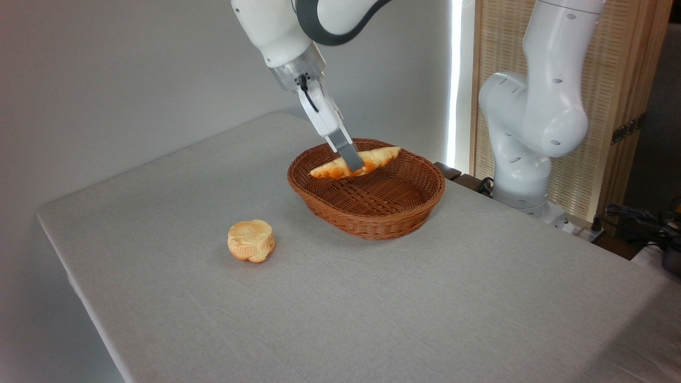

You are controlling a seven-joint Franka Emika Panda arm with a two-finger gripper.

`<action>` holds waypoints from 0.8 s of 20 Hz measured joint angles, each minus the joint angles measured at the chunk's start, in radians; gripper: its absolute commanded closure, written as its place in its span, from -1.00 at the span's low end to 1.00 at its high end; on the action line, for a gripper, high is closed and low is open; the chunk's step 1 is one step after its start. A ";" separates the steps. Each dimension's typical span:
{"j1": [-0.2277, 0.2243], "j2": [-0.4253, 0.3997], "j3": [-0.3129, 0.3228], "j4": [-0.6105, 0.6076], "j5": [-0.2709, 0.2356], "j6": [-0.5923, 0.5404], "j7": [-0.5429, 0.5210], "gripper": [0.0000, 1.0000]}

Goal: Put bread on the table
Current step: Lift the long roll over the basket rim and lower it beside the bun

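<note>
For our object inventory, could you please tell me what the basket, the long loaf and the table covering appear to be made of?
The basket looks like brown woven wicker or rattan: interlaced strands show on wall and floor, slightly glossy.
The bread, held in the gripper, looks like a smooth, pale golden replica with orange patches, perhaps plastic or foam; real bread cannot be ruled out.
The table is covered in matte light-grey cloth, with faint creases.
</note>
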 measured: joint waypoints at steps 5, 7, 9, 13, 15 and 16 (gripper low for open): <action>0.007 -0.001 0.063 0.072 0.000 0.016 0.003 0.27; 0.011 -0.001 0.092 0.087 0.000 0.062 0.012 0.27; 0.013 0.001 0.117 0.090 0.000 0.117 0.015 0.27; 0.015 0.018 0.167 0.090 0.000 0.242 0.015 0.26; 0.015 0.032 0.172 0.090 0.000 0.294 0.015 0.26; 0.015 0.042 0.172 0.090 0.000 0.314 0.015 0.26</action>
